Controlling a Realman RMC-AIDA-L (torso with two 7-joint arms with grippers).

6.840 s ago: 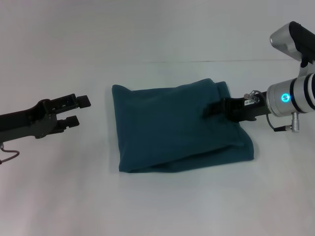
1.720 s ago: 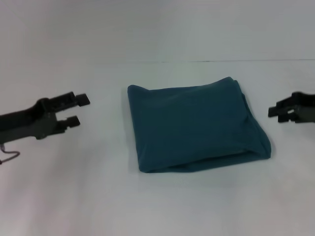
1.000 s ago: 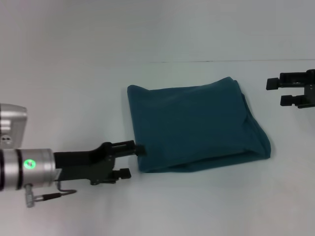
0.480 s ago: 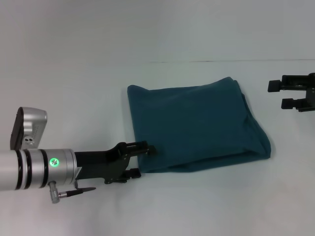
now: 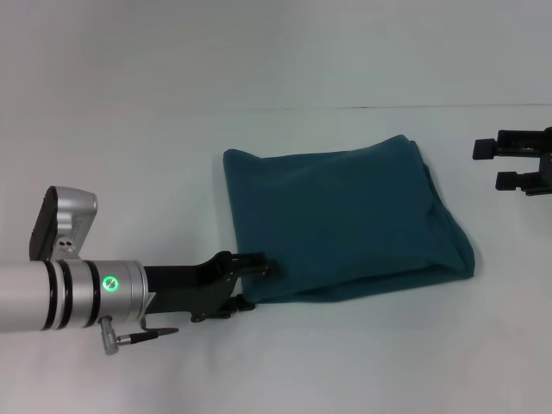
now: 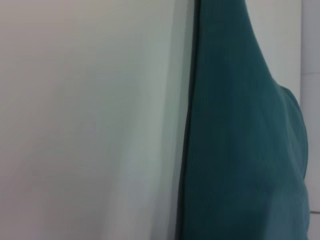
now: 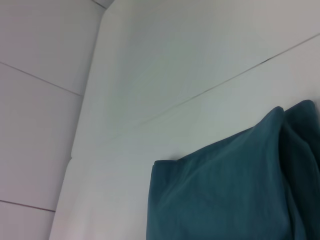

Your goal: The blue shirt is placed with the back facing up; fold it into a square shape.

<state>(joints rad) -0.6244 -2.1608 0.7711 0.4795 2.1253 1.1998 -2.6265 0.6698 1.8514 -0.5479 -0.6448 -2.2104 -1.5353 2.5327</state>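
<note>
White table (image 5: pixel 129 172) under plain light, with a folded blue shirt (image 5: pixel 341 220) lying near its middle.

The shirt is a rough, slightly skewed rectangle, several layers thick, its plain side up and the layered edges showing along its near and right borders. At its near-left corner sits the left gripper (image 5: pixel 253 285), one finger lying over the cloth's edge and the other just beside it at table level, jaws parted around that corner. Well apart to the right, the right gripper (image 5: pixel 509 164) hangs above the table, jaws spread and holding nothing.
</note>
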